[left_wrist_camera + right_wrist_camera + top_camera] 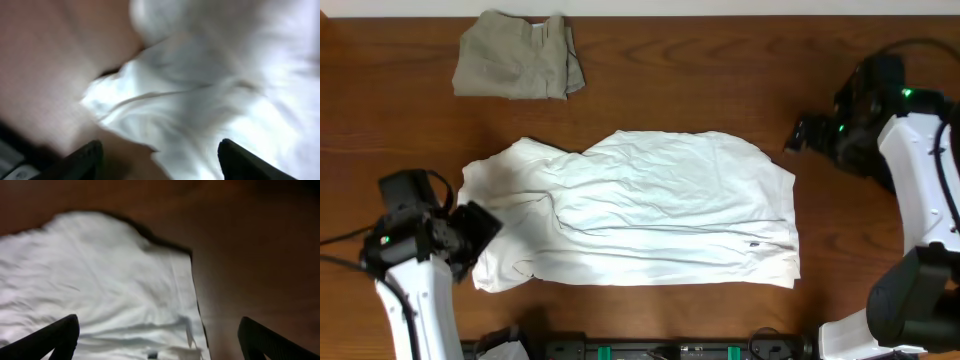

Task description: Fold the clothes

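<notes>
Overhead view: left gripper (157,162) and right gripper (157,337) both apart, empty. I'd grab the T-shirt (650,205) by its rumpled edges, low and evenly, before folding.

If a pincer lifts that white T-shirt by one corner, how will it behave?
The white T-shirt would probably drape limply, since it lies wrinkled and flat. It looks thin, so likely light. Pushed on the wooden table, it may bunch rather than slide.
</notes>
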`<state>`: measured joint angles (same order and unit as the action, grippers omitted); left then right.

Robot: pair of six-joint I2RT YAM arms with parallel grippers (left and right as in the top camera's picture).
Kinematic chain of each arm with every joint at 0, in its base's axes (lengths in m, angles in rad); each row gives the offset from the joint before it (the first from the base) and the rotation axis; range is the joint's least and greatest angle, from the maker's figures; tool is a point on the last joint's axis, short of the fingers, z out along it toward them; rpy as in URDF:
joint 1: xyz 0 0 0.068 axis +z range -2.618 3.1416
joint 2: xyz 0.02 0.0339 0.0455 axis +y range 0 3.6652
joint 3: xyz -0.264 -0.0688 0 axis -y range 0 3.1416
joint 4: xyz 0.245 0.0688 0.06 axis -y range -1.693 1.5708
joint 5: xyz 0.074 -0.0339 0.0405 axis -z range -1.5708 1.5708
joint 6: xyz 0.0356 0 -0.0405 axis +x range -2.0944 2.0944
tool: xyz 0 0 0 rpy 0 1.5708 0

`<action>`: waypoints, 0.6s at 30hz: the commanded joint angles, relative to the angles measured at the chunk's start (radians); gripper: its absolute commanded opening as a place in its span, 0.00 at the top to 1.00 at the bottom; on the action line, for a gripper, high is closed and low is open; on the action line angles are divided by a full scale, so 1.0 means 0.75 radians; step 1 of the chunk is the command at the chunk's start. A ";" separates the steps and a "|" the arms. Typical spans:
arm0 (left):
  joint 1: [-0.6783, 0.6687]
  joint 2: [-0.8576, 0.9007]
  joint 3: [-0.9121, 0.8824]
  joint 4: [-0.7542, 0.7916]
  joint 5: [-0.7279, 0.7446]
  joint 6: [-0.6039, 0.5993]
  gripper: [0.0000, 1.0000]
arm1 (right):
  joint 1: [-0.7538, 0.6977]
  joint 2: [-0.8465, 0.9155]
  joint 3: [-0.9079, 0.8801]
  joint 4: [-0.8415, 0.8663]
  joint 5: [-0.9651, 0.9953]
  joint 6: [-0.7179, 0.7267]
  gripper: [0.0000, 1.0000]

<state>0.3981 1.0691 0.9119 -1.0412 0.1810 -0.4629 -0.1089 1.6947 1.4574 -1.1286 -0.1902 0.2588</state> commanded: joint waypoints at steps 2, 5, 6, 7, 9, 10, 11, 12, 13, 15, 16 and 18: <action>-0.091 -0.015 0.119 0.049 0.239 0.068 0.24 | -0.011 -0.001 0.064 0.038 -0.070 -0.029 0.01; -0.197 0.055 0.208 0.123 0.221 0.093 0.23 | -0.010 0.010 0.064 0.086 -0.119 -0.054 0.01; -0.227 0.094 0.244 0.148 0.196 0.093 0.21 | -0.010 0.018 0.064 0.104 -0.132 -0.073 0.01; -0.251 0.144 0.288 0.164 0.160 0.092 0.21 | -0.010 0.023 0.064 0.116 -0.137 -0.085 0.01; -0.274 0.256 0.380 0.181 0.102 0.092 0.21 | -0.010 0.035 0.064 0.142 -0.139 -0.121 0.01; -0.278 0.321 0.429 0.189 0.088 0.094 0.21 | -0.011 0.040 0.064 0.157 -0.136 -0.144 0.01; -0.277 0.391 0.478 0.200 0.085 0.096 0.21 | -0.011 0.045 0.064 0.171 -0.131 -0.162 0.01; -0.277 0.478 0.533 0.214 0.085 0.112 0.21 | -0.011 0.052 0.064 0.191 -0.129 -0.169 0.01; -0.277 0.549 0.575 0.221 0.085 0.130 0.21 | -0.011 0.058 0.064 0.205 -0.129 -0.172 0.01; -0.277 0.693 0.659 0.221 0.086 0.171 0.20 | -0.011 0.072 0.064 0.231 -0.129 -0.173 0.01; -0.277 0.753 0.693 0.214 0.086 0.190 0.20 | -0.011 0.079 0.064 0.242 -0.128 -0.173 0.01; -0.269 0.863 0.751 0.211 0.085 0.203 0.20 | -0.011 0.088 0.064 0.253 -0.126 -0.173 0.01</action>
<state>0.1917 1.6238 1.4231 -0.8711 0.2604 -0.3618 -0.1089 1.7424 1.4910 -0.9455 -0.2764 0.1574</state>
